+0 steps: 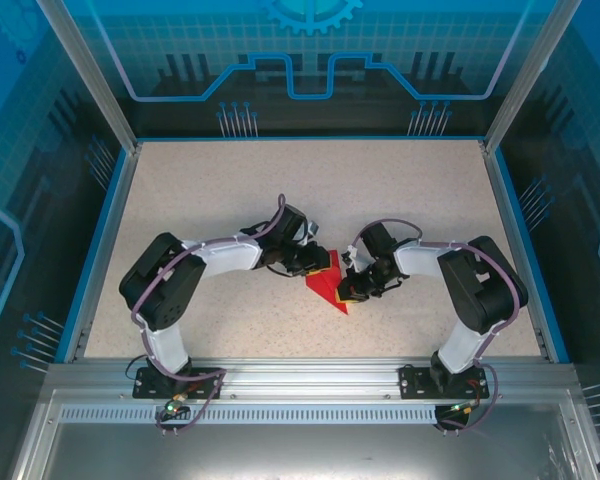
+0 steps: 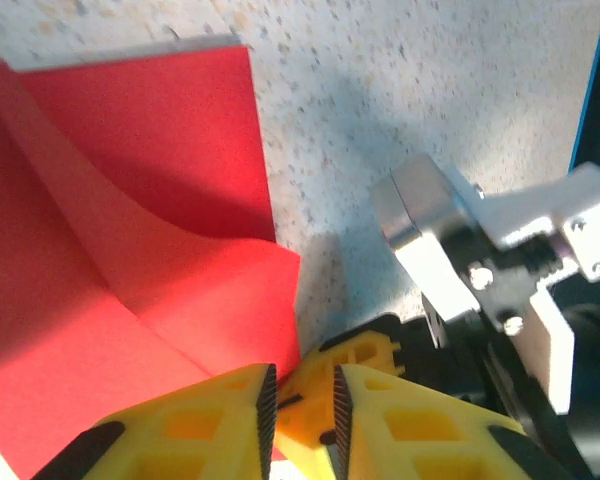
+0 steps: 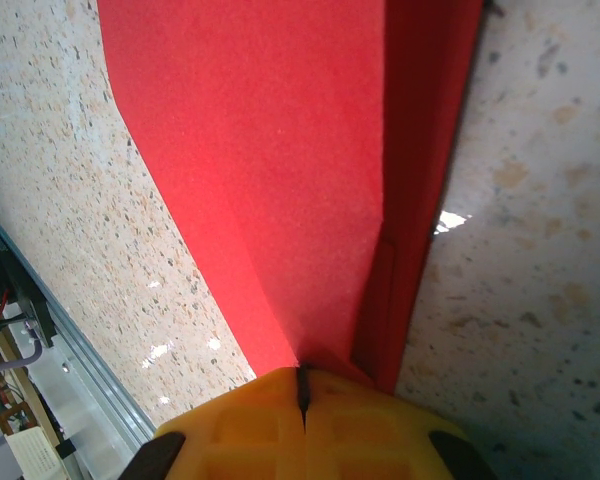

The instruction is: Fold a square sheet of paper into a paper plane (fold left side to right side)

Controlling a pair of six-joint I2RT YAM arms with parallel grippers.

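The red sheet of paper (image 1: pixel 327 287) lies mid-table, folded into a pointed shape with its tip toward the near edge. My right gripper (image 1: pixel 348 287) is on its right side. In the right wrist view that gripper (image 3: pixel 302 375) is shut on the paper (image 3: pixel 270 150), whose layers rise from the seam between the fingers. My left gripper (image 1: pixel 318 264) is at the paper's upper left. In the left wrist view its jaws (image 2: pixel 304 385) stand a narrow gap apart above the paper's right edge, with nothing between the pads. A flap of the paper (image 2: pixel 130 250) curls up to the left.
The speckled tabletop (image 1: pixel 280 190) has a blue rim and metal frame posts at the sides. An aluminium rail (image 1: pixel 300 375) runs along the near edge by the arm bases. The right arm's white and silver wrist (image 2: pixel 450 240) sits close in front of my left fingers.
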